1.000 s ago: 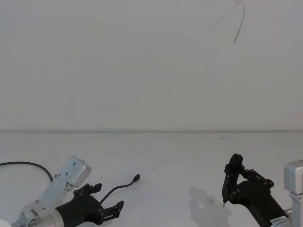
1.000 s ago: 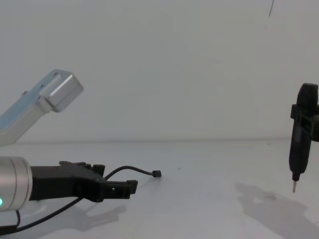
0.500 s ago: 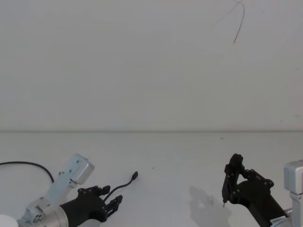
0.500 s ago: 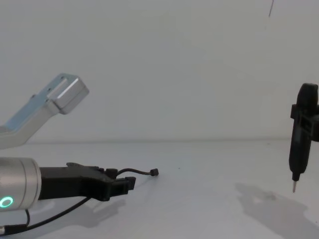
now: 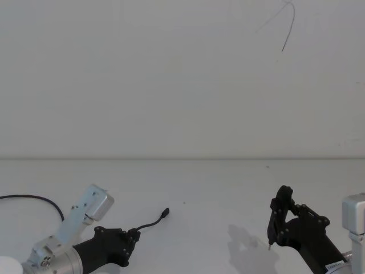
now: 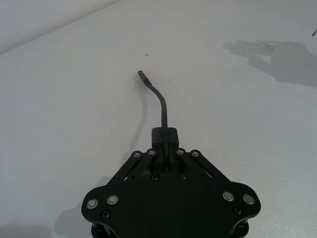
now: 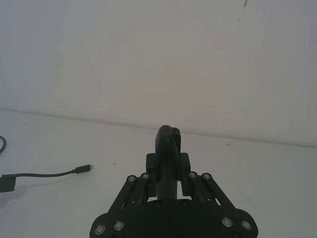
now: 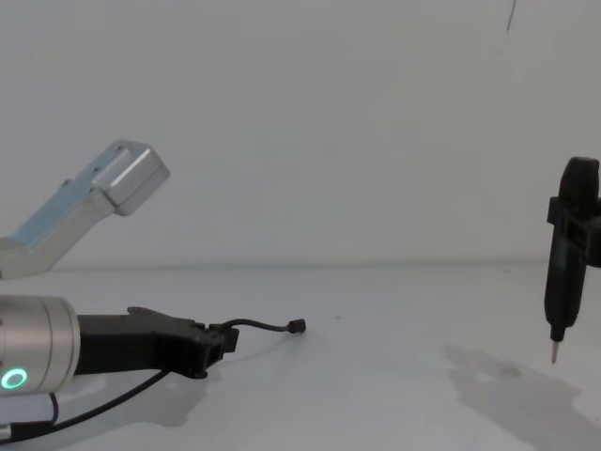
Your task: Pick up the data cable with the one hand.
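Black thin data cable (image 6: 162, 101) sits clamped in my angular black left gripper (image 5: 133, 234), lower left, behind its plug (image 6: 141, 74) for lifting. Right gripper (image 5: 270, 242) holds a slender black tool, lower right.

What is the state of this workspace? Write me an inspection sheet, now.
Surface: white table, even, with a small dark speck.
Job's things: data cable gripped near its plug end; the plug juts forward past the gripper, seemingly on the table.
Clutter: nothing seen.
Grippers: left gripper shut on the data cable, low over the table's near left. Right gripper holds a slender black tool at the right, tip pointing down above the table.
Cables: a black cable curves over the table behind the left arm; whether it is the data cable's own run cannot be told. A thin dark line hangs on the wall, upper right.
Surroundings: plain white wall.
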